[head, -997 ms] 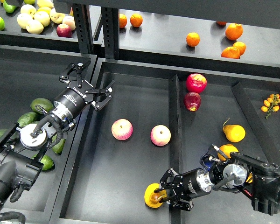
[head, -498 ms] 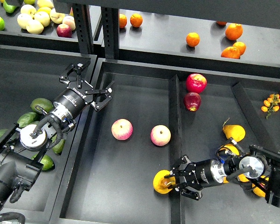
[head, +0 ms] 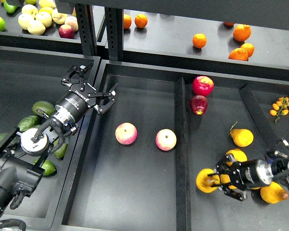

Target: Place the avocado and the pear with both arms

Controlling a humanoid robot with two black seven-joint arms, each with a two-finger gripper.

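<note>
My right gripper (head: 215, 182) is shut on the pear (head: 203, 182), a yellow-orange fruit, and holds it low in the right compartment, just right of the divider (head: 181, 144). My left gripper (head: 100, 79) is open and empty above the wall between the left bin and the middle bin. Several green avocados lie in the left bin under my left arm. A brighter green one (head: 48, 167) shows partly by the arm, and a darker one (head: 42, 108) lies further back. I cannot tell which is the task's avocado.
Two pink apples (head: 126, 133) (head: 165, 139) lie in the middle bin. Two red apples (head: 203, 85) sit at the back of the right compartment. More yellow-orange fruits (head: 242, 137) (head: 273, 192) lie near my right arm. Oranges (head: 241, 32) sit on the back shelf.
My right gripper has carried the pear to the right, from the front of the middle bin over the divider into the right compartment. The left arm has not moved.
</note>
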